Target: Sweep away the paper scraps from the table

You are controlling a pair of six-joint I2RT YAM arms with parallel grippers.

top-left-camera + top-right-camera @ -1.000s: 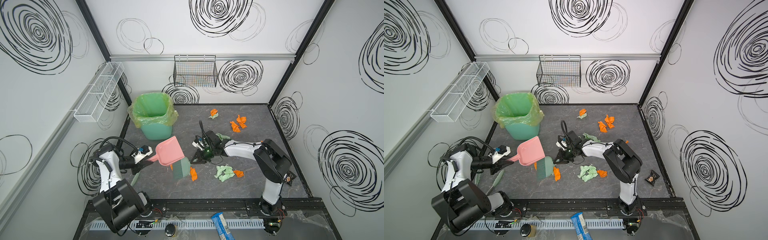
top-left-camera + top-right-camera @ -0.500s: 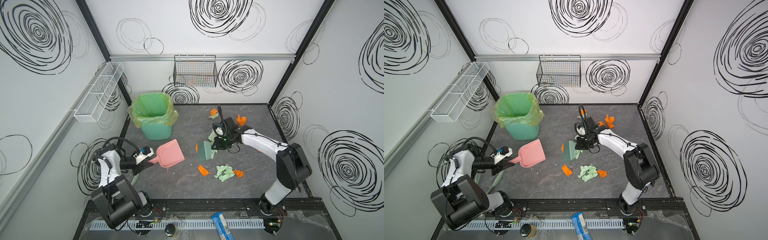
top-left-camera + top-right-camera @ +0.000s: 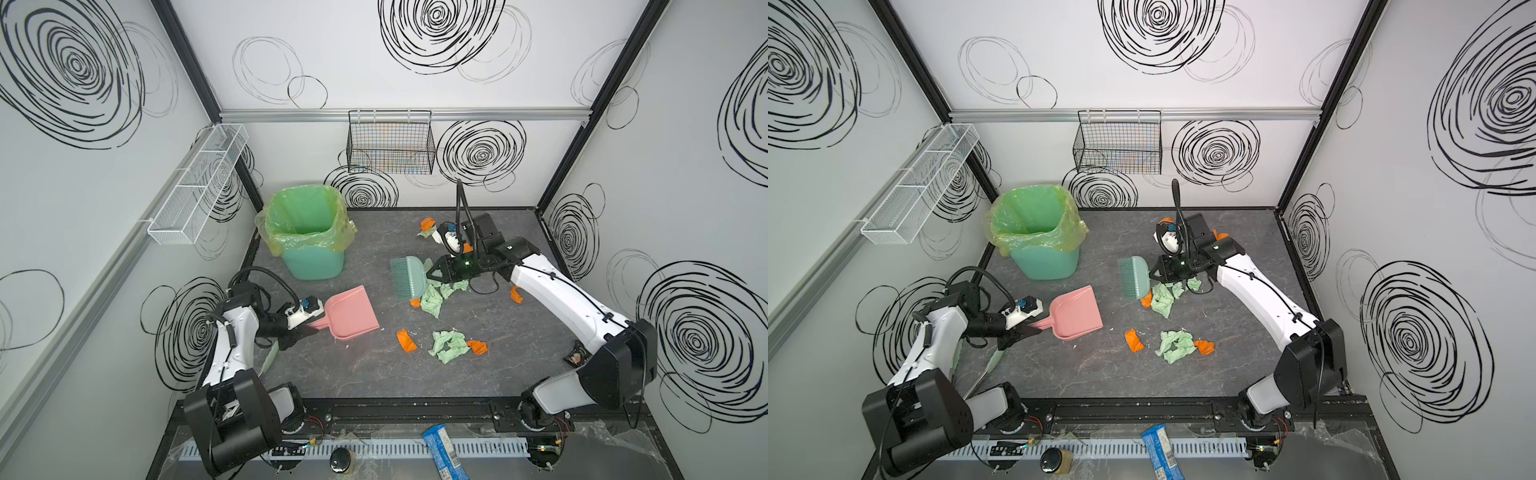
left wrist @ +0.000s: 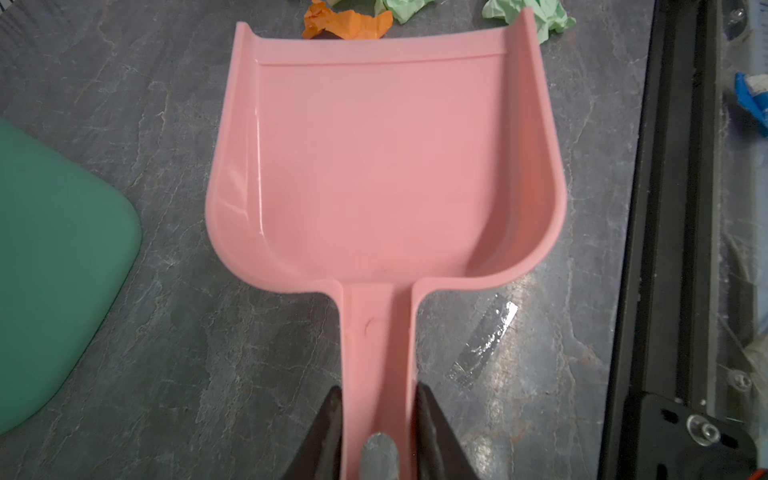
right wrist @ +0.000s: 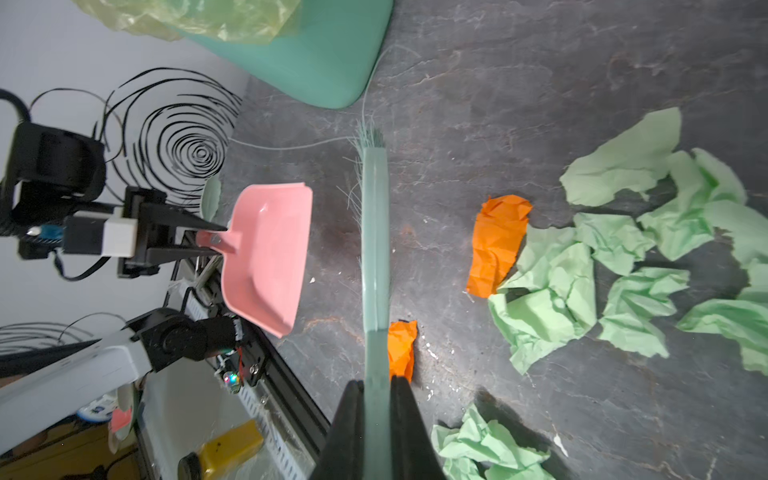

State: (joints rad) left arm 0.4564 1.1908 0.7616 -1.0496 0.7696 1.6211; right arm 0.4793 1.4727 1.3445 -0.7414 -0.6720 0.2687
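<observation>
On the worktop (image 3: 519, 365) the bin (image 3: 309, 237) stands at ten o'clock, dustpan (image 3: 353, 313) at nine, brush (image 3: 409, 277) central, paper scraps (image 3: 432, 300) at its four o'clock.

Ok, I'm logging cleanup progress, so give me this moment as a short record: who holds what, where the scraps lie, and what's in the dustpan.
left claw: shut on the handle of the pink dustpan
right claw: shut on the handle of the teal brush
dustpan: empty, mouth facing the scraps
brush: head beside a green-and-orange cluster
paper scraps: all on the table; one cluster by the brush, one nearer the front, a few farther back and right
bin: green-lined, back left
</observation>
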